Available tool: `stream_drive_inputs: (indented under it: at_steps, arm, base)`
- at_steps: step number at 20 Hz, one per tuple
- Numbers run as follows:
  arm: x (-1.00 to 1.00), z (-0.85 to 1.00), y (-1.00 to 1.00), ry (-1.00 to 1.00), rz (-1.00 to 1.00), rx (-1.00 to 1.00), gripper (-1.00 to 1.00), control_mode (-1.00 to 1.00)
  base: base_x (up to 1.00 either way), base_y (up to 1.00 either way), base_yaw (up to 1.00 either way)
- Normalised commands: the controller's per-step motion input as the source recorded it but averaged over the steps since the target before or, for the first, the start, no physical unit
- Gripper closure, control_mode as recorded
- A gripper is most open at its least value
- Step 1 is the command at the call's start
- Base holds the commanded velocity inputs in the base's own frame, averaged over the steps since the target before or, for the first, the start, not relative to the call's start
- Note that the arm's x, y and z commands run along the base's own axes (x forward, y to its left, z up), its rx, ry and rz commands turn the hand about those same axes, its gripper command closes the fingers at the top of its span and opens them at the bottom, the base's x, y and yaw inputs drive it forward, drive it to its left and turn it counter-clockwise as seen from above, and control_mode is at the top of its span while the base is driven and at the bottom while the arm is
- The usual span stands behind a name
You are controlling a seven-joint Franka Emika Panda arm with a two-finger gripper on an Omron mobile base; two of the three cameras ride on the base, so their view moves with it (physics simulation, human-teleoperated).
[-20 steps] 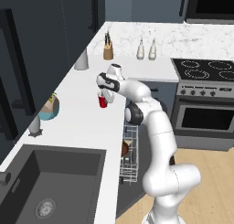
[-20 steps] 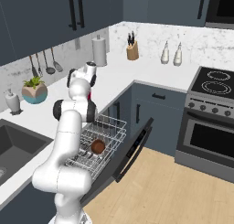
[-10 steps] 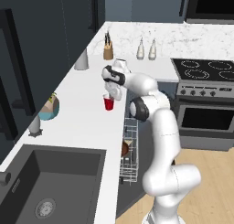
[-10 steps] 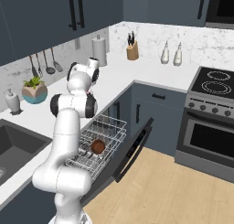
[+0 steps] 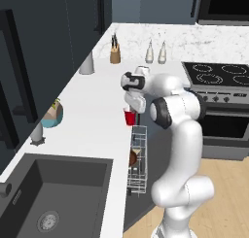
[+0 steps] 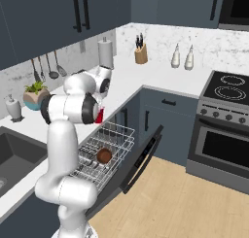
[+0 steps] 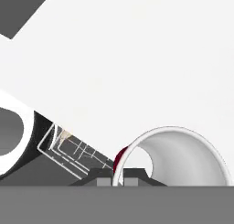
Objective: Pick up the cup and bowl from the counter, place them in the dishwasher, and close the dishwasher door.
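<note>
MOVED: cup (image 5: 130,117) was lifted and carried toward the counter (image 5: 92,110) edge, jaws drawn in | GRIP: gripper (image 5: 132,106) clenched on cup rim, cup hanging below fingertips | DONE: bowl (image 6: 103,156) already in dishwasher (image 6: 109,152) rack | LEFT: cup to be racked, dishwasher door (image 6: 142,157) to be shut

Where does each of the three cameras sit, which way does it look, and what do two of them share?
Left base view: behind the arm on its left, looking down the long white counter; arm at right.
Right base view: behind on its right, over the open dishwasher; arm at left.
Hand view: on the hand, looking along the gripper, shut on the small red cup.
Both base views share cup and white wire rack.
</note>
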Motion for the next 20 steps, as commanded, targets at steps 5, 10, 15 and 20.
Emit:
stream_drive_inputs:
  at_steps: [5,10,15,20]
  arm:
    - [-0.93,0.00,-0.73,-0.07,0.00,0.00,1.00,-1.00]
    - [-0.32,-0.05,-0.68,-0.04,0.00,-0.01,1.00,-1.00]
    - [0.16,-0.37,-0.02,-0.03,0.00,-0.02,1.00,-1.00]
    - [0.28,-0.30,0.00,0.00,-0.01,0.00,1.00,-1.00]
  base:
    - [0.00,0.00,0.00]
    - [0.00,0.00,0.00]
    - [0.00,0.00,0.00]
    - [0.00,0.00,0.00]
